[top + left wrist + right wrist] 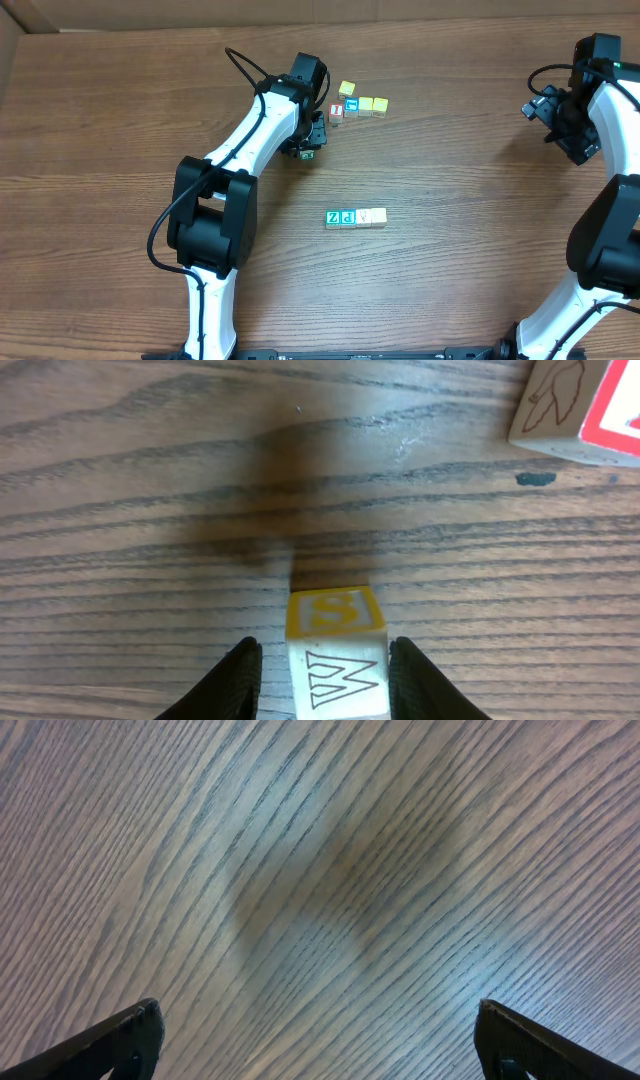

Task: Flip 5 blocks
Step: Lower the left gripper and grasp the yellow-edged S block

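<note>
A row of blocks lies mid-table: a green-faced "Z" [333, 217], a blue-faced "P" [347, 217], a whitish one [363, 216] and a cream one [378, 215]. My left gripper [308, 140] points down at the table to the upper left of that row. In the left wrist view a whitish block [337, 660] with an outlined "W" and a yellow "S" face stands between the left gripper's [325, 675] fingers. The right finger is against it, and a thin gap shows on the left. My right gripper [320, 1040] hovers wide open over bare wood at the far right [572, 135].
Just right of the left gripper sits a cluster: a red-letter cube [337, 112] [580, 405], a blue-letter cube [351, 106] and yellow cubes [373, 104], one more behind [346, 89]. A black cable loops over the left arm.
</note>
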Tool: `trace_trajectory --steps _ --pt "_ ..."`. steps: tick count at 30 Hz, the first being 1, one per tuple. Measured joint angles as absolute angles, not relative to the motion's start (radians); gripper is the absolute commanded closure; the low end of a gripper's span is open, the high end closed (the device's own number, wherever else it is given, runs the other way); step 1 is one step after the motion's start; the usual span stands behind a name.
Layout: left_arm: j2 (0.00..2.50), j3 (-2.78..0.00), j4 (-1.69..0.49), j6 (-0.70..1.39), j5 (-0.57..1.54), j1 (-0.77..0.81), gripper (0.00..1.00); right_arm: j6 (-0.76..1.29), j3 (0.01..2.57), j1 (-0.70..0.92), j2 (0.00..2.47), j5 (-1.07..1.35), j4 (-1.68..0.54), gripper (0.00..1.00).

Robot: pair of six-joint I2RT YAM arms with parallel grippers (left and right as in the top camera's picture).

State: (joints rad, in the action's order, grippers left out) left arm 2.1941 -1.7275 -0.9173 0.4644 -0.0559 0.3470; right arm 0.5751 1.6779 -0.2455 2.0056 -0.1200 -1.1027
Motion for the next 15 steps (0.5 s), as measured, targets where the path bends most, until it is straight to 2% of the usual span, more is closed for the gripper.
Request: trace_trajectory --steps 15 --pt "2.194 -1.718 -0.911 0.464 -0.052 0.347 0.66 0.575 1.678 -0.245 2.006 -0.120 -1.102 0.00"
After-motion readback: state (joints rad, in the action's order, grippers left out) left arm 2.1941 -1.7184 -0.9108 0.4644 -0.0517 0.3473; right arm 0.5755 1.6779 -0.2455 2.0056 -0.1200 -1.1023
